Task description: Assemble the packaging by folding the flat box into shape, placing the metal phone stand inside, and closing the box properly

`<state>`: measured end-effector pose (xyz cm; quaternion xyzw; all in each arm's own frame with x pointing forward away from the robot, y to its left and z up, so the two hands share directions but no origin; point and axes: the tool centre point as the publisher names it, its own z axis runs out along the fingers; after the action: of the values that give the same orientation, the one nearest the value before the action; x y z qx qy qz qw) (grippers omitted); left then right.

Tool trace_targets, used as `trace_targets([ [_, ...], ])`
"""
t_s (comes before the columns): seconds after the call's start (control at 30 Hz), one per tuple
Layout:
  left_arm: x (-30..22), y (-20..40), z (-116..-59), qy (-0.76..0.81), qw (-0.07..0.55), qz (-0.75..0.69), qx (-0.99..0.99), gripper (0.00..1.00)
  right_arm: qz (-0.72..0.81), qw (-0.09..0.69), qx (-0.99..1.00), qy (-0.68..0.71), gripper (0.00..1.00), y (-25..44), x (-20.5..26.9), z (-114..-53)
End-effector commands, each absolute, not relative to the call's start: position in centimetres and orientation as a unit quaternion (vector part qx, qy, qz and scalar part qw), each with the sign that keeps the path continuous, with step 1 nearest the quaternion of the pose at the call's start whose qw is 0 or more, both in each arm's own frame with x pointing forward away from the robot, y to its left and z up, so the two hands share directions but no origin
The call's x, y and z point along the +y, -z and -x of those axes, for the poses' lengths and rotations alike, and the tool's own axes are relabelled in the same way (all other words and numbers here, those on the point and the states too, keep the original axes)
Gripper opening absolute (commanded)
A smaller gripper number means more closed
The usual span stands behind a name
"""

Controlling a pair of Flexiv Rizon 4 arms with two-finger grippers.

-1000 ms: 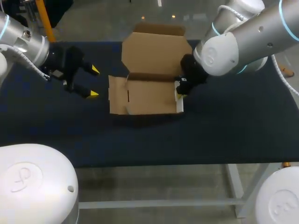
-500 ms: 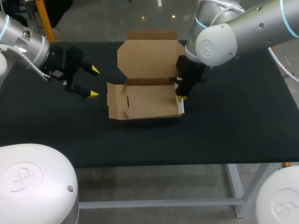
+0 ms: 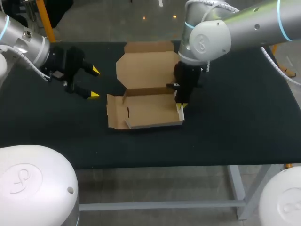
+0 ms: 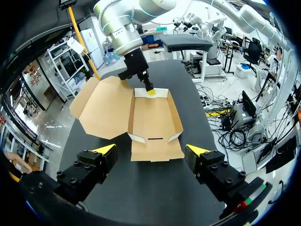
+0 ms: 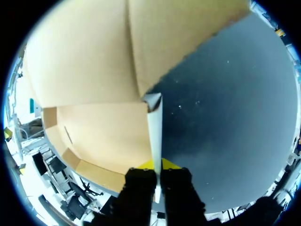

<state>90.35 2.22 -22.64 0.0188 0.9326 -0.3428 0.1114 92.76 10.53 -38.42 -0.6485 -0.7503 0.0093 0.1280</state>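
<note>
Box: the cardboard box [image 3: 149, 107] sat open near the middle of the desk [image 3: 225, 127], with its shallow brown tray facing up.
Lid: the lid [image 3: 148, 68] was joined to the tray's far long edge and leaned back away from the tray. A narrow tuck flap [image 3: 149, 47] ran along its far end.
Left end: the end flap [image 3: 115, 111] on the side toward the left arm was splayed outward and low. A short slot was cut close to its fold.
Right end: the side wall [image 3: 180, 113] stood upright and showed a pale, whitish face.
Right jaws: they were clenched on that side wall from above. One yellow fingertip [image 5: 146, 165] was on the tray side and the other on the desk side. In the right wrist view the wall's thin edge ran straight out from between them.
Right arm: the right arm [image 3: 207, 40] entered from the right and hung down over the box's right end, beside the lid's corner.
Left jaws: they were released and spread wide, with nothing between the yellow fingertips [image 4: 104, 149]. They sat well above the desk to the left of the box, apart from it, pointing at the splayed flap.
Left arm: the left arm [image 3: 23, 42] entered from the left edge, and its black wrist stayed on its own side of the box.
Desk: the top was dark and matte, and the box's base rested on it.
</note>
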Motion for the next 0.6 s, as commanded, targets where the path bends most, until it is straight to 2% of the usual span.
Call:
trace_targets([
  [0.03,2.3,22.5,-90.3,0.341,0.11,-0.019,0.933,1.0,0.643,0.158,-0.748,-0.045,0.0,38.9,10.7,-92.9],
  [0.6,2.3,22.5,-90.3,0.341,0.11,-0.019,0.933,1.0,0.65,0.153,-0.74,-0.079,0.0,40.1,10.4,-92.3],
])
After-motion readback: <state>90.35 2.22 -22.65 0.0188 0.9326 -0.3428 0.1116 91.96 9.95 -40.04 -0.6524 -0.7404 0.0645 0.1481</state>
